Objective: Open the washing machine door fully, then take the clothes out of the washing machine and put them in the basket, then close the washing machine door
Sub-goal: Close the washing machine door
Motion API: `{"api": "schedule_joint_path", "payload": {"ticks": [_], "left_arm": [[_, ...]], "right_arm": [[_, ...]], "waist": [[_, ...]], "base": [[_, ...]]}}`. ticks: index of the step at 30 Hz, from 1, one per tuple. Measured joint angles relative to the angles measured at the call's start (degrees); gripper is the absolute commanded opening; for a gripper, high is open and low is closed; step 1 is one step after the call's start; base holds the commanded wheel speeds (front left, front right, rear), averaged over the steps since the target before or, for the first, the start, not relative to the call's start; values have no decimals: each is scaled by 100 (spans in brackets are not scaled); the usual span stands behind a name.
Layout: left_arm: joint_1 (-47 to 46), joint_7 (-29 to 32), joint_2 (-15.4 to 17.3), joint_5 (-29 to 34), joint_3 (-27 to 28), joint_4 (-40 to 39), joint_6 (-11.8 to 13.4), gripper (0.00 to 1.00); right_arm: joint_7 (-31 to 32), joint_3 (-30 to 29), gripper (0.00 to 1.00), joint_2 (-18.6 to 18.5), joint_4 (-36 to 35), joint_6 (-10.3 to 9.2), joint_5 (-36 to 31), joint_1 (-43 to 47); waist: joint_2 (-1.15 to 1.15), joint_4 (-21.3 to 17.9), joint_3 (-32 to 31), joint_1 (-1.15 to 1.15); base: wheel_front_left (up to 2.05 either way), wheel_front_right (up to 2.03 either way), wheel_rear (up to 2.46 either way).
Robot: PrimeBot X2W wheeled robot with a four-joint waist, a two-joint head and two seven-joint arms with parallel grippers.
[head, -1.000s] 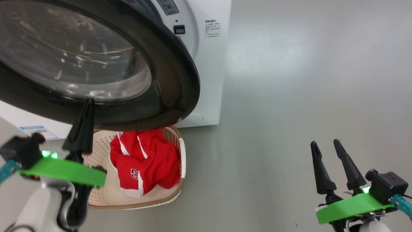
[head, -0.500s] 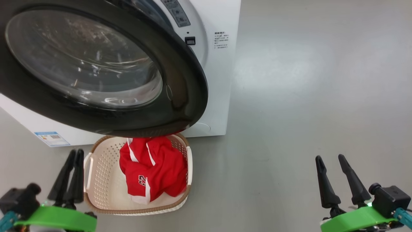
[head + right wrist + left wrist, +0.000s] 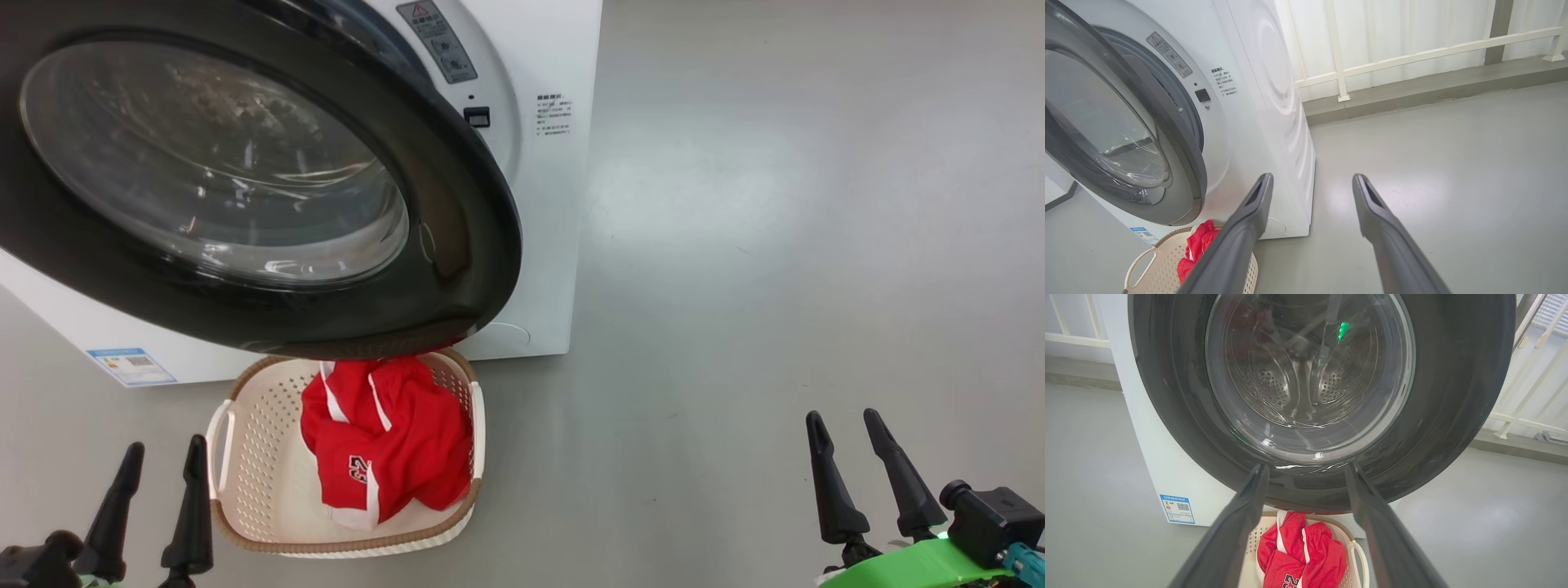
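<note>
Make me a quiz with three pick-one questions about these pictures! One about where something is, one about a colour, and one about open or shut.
1. The left pincer with two long dark fingers is:
A. shut tight
B. open, holding nothing
C. squeezing something

2. The wide rim of the large round washing machine door is:
A. glossy black
B. white
C. red

3. The bright red sports garment is:
A. in the left pincer
B. hanging on the door
C. lying in the cream perforated plastic basket

Answers:
1 B, because its two fingers stand apart with nothing between them in the left wrist view.
2 A, because a shiny black ring runs all round the clear glass window.
3 C, because the head view shows it crumpled inside the basket's walls, below the door.
</note>
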Motion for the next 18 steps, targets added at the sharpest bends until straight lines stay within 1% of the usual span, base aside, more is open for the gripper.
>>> {"api": "schedule_joint_path", "payload": {"ticks": [6, 11, 14, 18], "left_arm": [[184, 0, -21, 212, 133, -241, 0, 100], [376, 0, -122, 359, 204, -334, 0, 100], [426, 0, -207, 394, 245, -339, 0, 100], [425, 0, -212, 400, 291, -358, 0, 100]], "right_arm": [[0, -89, 100, 13, -22, -1, -8, 81], [0, -125, 100, 13, -41, -1, -9, 89], [0, -126, 100, 14, -42, 0, -8, 104], [0, -127, 100, 14, -48, 0, -9, 106]], "waist": [[0, -28, -44, 0], [0, -45, -82, 0], [0, -43, -84, 0], [0, -28, -56, 0]], "base": [[0, 0, 0], [0, 0, 0], [0, 0, 0], [0, 0, 0]]}}
